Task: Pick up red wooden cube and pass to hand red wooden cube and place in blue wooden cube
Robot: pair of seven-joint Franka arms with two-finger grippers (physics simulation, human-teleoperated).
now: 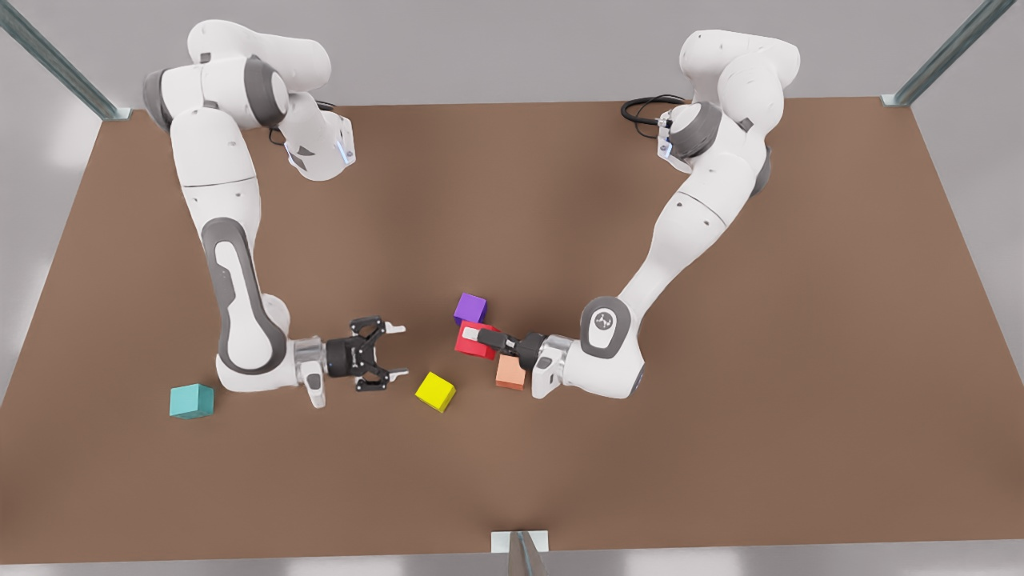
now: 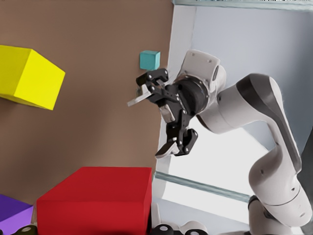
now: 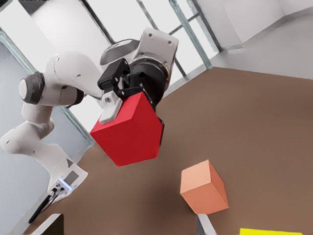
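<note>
Nearest the camera on the brown table (image 1: 720, 448), a yellow cube (image 1: 435, 391) sat between the two arms, with the blue wooden cube (image 1: 191, 401) resting alone toward the front view's left, beside the wrist of the arm on that side.

At centre, the left pincer (image 1: 474, 338), reaching in from the front view's right, was clamped on the red wooden cube (image 1: 475, 340), one pale finger (image 1: 472, 330) lying across the cube's top face. From the right wrist view the red cube (image 3: 128, 130) appeared raised off the table in that grip. A purple cube (image 1: 470, 309) sat just beyond the red one, on its far side, and a pale orange cube (image 1: 510, 373) lay just beside the left pincer's wrist, on its near side.

Facing it from the front view's left, the right pincer (image 1: 393, 350) hung with its fingers (image 1: 394, 327) spread apart and holding nothing, pointed toward the red cube and well apart from it, the yellow cube lying just below the gap between the two pincers. In the left wrist view the right pincer (image 2: 149, 124) showed the same open spread, the blue wooden cube (image 2: 149, 59) behind it.
</note>
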